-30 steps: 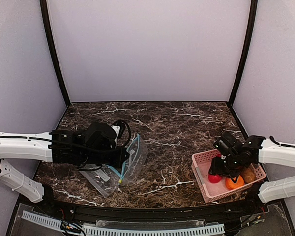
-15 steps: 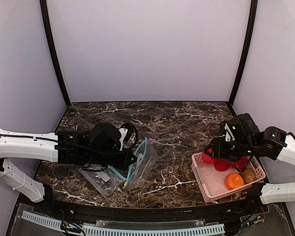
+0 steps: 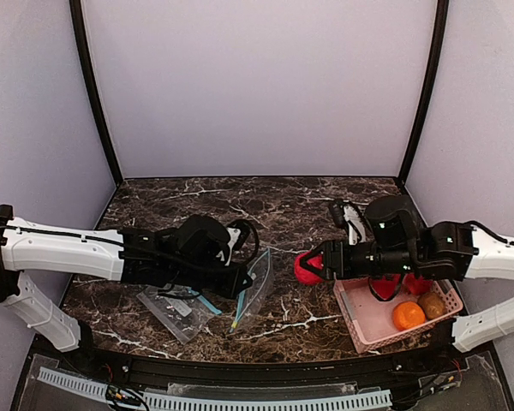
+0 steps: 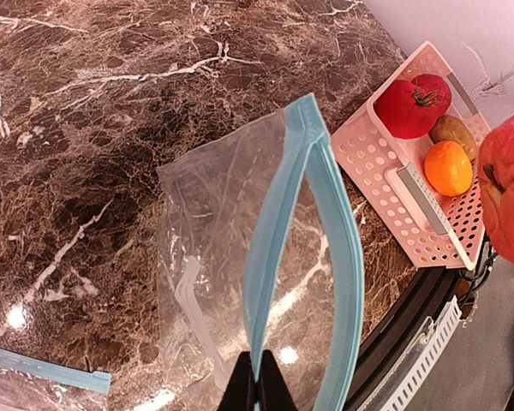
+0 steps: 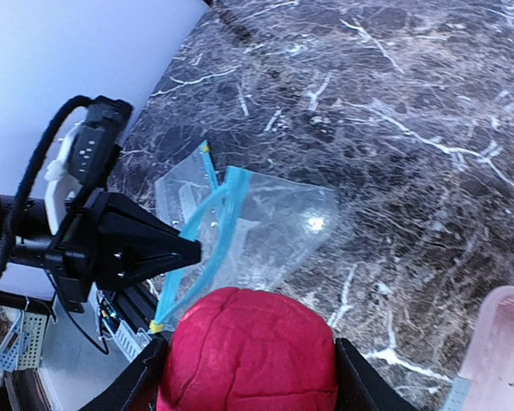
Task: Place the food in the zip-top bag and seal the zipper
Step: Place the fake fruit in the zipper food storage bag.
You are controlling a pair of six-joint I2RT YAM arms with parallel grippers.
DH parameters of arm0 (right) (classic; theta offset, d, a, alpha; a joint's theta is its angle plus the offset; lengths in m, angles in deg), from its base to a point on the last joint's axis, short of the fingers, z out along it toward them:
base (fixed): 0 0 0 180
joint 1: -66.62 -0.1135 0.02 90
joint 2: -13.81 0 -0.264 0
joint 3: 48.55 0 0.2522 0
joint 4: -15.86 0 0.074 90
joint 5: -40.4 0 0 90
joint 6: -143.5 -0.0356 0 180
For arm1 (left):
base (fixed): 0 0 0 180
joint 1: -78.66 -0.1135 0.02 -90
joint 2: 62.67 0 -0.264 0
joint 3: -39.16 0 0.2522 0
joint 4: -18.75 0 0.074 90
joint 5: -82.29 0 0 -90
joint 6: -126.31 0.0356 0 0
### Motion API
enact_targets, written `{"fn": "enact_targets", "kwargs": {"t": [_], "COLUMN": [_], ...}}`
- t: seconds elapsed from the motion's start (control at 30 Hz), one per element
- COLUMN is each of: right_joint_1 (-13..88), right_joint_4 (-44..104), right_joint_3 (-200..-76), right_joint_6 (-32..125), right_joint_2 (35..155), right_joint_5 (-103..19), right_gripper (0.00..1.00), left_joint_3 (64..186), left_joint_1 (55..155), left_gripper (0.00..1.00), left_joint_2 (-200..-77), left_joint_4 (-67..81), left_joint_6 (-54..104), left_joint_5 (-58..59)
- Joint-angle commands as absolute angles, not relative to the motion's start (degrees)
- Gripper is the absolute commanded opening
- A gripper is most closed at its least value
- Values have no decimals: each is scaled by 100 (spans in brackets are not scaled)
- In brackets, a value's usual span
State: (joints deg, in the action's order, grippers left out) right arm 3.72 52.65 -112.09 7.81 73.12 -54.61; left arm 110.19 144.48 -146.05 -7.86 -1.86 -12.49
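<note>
My left gripper (image 4: 259, 385) (image 3: 242, 286) is shut on one blue zipper lip of the clear zip-top bag (image 4: 214, 231) (image 3: 257, 287) (image 5: 278, 227), holding its mouth open above the marble. My right gripper (image 5: 250, 368) (image 3: 315, 264) is shut on a red fruit (image 5: 250, 347) (image 3: 307, 267) (image 4: 510, 188), held in the air just right of the bag's mouth. More food lies in the pink basket (image 3: 360, 341) (image 4: 385, 171): an orange fruit (image 3: 409, 315) (image 4: 448, 167), red fruit (image 3: 384, 288) (image 4: 411, 96) and a brown one (image 3: 432, 304) (image 4: 457, 128).
A second clear bag (image 3: 176, 306) lies flat on the table under my left arm, its blue strip (image 4: 43, 368) showing at the lower left. The black front rail (image 3: 257, 368) runs along the near edge. Walls close in the left, right and back.
The right gripper has lifted a red fruit out of the basket and carried it left toward the bag. The left gripper has moved the bag to the right.
</note>
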Motion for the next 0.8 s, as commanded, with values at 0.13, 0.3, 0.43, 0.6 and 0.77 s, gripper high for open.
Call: {"fn": "enact_targets", "kwargs": {"t": [0.13, 0.3, 0.43, 0.6, 0.77], "right_joint_1": [-1, -67, -112, -114, -123], "right_joint_4": [3112, 2848, 2750, 2942, 3155], "right_joint_3": [-11427, -11715, -11911, -11922, -11716], "right_joint_6": [902, 937, 982, 753, 597], "right_joint_2": [8112, 8704, 9089, 9360, 9482], "right_joint_5": [-5028, -5005, -5001, -5334, -5584], "right_gripper": [45, 45, 44, 44, 43], "left_joint_3": [11069, 11065, 11054, 11003, 10949], "left_joint_1": [14431, 14431, 14431, 14431, 14434], "left_gripper": [1, 1, 1, 1, 1], "left_joint_2": [-14635, -14645, -14640, -14586, -14550], "left_joint_4": [-681, -640, -631, -593, -553], "left_joint_6": [-235, -238, -247, -250, -255], "left_joint_5": [-1133, -1108, -1095, -1124, -1136]}}
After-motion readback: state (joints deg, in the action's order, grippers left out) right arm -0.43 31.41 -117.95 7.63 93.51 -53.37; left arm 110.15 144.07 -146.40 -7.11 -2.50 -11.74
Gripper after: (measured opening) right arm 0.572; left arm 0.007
